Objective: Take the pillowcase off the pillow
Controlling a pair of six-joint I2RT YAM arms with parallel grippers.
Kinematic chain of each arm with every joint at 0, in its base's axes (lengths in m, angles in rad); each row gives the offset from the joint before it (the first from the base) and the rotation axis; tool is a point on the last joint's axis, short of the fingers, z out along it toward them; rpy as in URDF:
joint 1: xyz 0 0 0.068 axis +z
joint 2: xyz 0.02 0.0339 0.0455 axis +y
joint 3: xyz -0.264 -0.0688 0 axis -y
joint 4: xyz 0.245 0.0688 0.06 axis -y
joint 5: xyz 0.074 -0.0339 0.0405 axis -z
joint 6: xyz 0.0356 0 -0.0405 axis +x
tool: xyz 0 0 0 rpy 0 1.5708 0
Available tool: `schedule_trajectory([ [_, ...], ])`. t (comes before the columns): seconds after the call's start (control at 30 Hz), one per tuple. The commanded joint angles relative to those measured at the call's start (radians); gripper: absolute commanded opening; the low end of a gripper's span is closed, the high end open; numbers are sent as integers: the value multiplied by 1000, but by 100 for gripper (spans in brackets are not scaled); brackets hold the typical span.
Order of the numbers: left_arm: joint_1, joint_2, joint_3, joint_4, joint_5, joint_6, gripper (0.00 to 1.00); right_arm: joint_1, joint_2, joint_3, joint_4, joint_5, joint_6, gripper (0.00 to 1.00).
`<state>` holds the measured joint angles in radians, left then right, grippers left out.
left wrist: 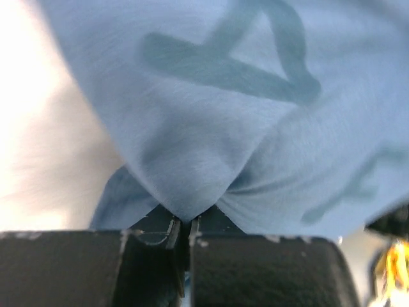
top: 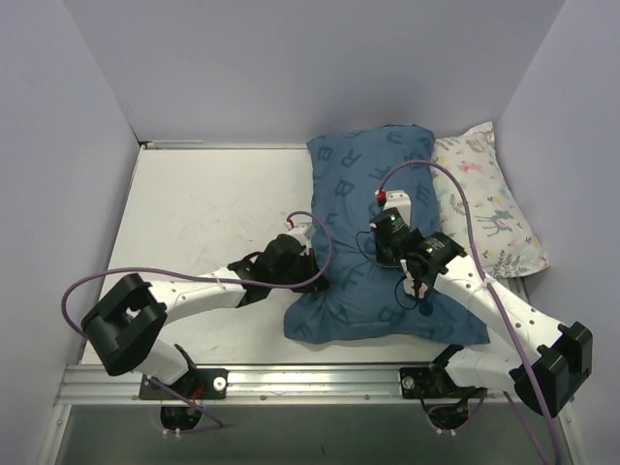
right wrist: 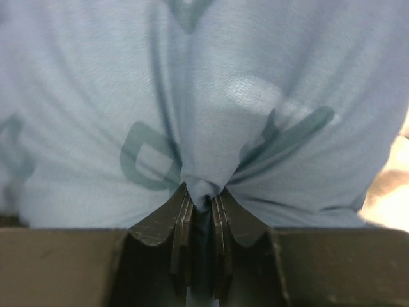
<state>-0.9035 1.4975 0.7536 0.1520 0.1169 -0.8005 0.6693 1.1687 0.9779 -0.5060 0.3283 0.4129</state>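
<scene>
The dark-blue pillowcase (top: pixel 368 184) with darker letters lies across the middle of the table, its near end spread flat toward the arms. The printed white pillow is already out of it. My left gripper (top: pixel 308 254) is shut on a pinch of the pillowcase at its left edge; the left wrist view shows the fabric (left wrist: pixel 211 115) gathered to a point between the jaws (left wrist: pixel 184 220). My right gripper (top: pixel 380 232) is shut on a bunch of the pillowcase near its middle; the right wrist view shows the cloth (right wrist: pixel 204 115) puckered into the jaws (right wrist: pixel 203 198).
The white pillow with floral and deer print (top: pixel 489 199) lies at the back right, against the blue pillowcase. White walls close in the table (top: pixel 203 223) at the back and both sides. A metal rail (top: pixel 291 383) runs along the near edge.
</scene>
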Motion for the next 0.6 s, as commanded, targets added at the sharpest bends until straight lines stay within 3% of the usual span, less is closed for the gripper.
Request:
schedule_trajectory([
  [0.0,167,-150,139,-257,-200,6,0,99,66,118,-3,-202,4,6],
  [0.1,427,-242,176,-359,-149,17,0,217,165,247,43,-262,30,5],
  [0.17,602,-259,226,-417,-143,36,0,286,238,319,66,-297,43,12],
  [0.2,648,-244,298,-439,-140,59,0,312,315,365,69,-302,40,18],
  [0.23,694,-228,335,-477,-137,70,0,358,351,439,69,-295,40,33],
  [0.3,782,-156,435,-505,-117,93,1,360,425,491,70,-304,43,48],
  [0.33,798,-126,461,-506,-77,102,8,343,440,522,69,-302,40,59],
  [0.4,810,-42,522,-529,-51,139,26,306,454,532,69,-316,40,67],
  [0.43,810,-19,570,-537,-36,156,48,265,445,525,67,-319,47,73],
  [0.47,811,3,590,-546,-34,171,58,250,433,519,69,-321,43,76],
  [0.57,813,30,654,-581,-63,228,77,210,343,470,67,-208,1,84],
])
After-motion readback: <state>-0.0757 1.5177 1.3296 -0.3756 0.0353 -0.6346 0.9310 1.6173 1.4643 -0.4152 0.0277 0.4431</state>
